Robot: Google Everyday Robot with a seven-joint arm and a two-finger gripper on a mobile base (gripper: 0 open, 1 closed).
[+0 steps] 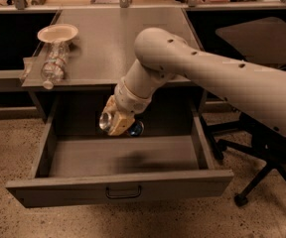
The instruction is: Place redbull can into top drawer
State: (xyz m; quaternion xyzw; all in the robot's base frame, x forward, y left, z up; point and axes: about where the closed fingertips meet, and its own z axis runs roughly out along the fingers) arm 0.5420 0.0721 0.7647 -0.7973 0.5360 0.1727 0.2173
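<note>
A: Where's the gripper [119, 125] rn?
B: At the arm's end, hanging inside the open top drawer [118, 185], toward the back wall. It's above the floor, not touching it afaict.
A: Jaws?
B: Clamped on the redbull can [106, 121]. The tan fingers [117, 129] wrap its middle. Silver end pokes out on the view's left, a bit of blue on the other side.
A: So the long axis?
B: Roughly sideways across the drawer, i.e. lying rather than upright, w/ the silver end tipped a little toward the camera.
A: Which way to the drop spot?
B: Straight down. There's bare drawer floor right under the can and the side walls are well apart from it. The front panel w/ the handle [123, 192] sits nearer the camera.
A: Risk?
B: My guess: let go on its side, it could roll front-to-back, since the axis runs across. Prob lower first, then open.
A: Other stuff?
B: A clear bottle [53, 63] and a paper bowl [57, 32] on the counter [128, 38] above, well apart from the can. No factor.
</note>
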